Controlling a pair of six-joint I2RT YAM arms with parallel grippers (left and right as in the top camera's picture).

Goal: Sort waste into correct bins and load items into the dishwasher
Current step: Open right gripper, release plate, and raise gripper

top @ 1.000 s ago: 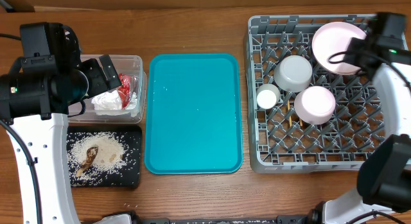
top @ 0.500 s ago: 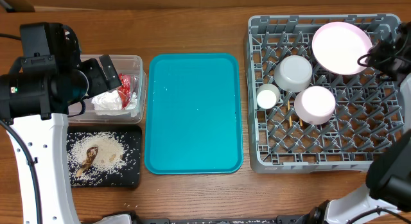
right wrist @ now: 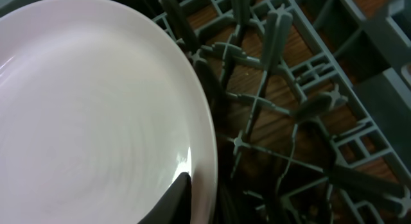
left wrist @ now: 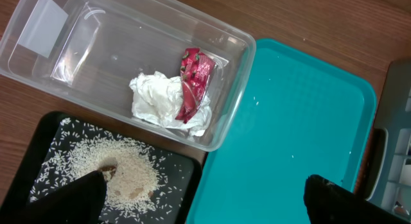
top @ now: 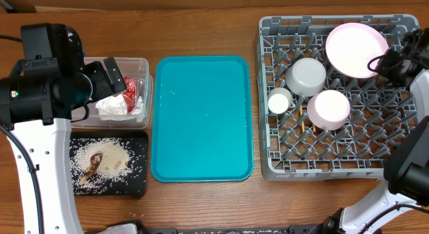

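Note:
The grey dish rack holds the pink plate, the grey-green bowl, the pink bowl, the white cup and the chopsticks. My right gripper is closed on the right rim of the plate, and one finger lies on its face. The clear tub holds the white napkin and the red wrapper. Rice and brown scraps lie on the black tray. My left gripper hangs open and empty above the tub and tray.
The teal serving tray lies between the bins and the rack, with nothing on it. The rack's upright pegs stand close to the plate's rim. Bare wooden table shows around everything.
My right arm has swung from above the plate's top right edge down to its right side. The plate has barely shifted. The left arm has not moved.

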